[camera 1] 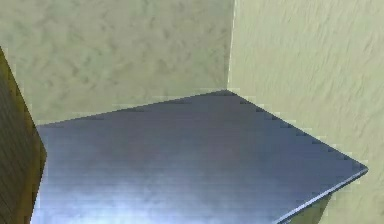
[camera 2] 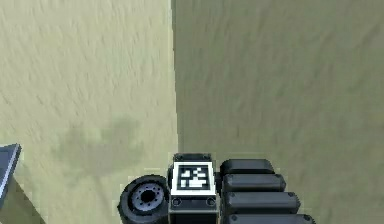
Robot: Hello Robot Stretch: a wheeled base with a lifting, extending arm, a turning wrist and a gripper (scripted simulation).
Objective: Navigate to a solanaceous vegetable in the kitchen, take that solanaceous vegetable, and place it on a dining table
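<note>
Forward view: I see a dark grey bench in a corner of beige walls, with a brown panel at the left edge. Arm side view: the arm and white marker sit at the bottom edge, with the tool right of the marker. I cannot tell the tool's finger state, whether it holds anything, or where the vegetable is.

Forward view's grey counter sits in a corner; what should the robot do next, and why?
Probably turn the base away to look elsewhere: the dark grey countertop ends at a pale wall corner, and wall faces the arm side too.
</note>
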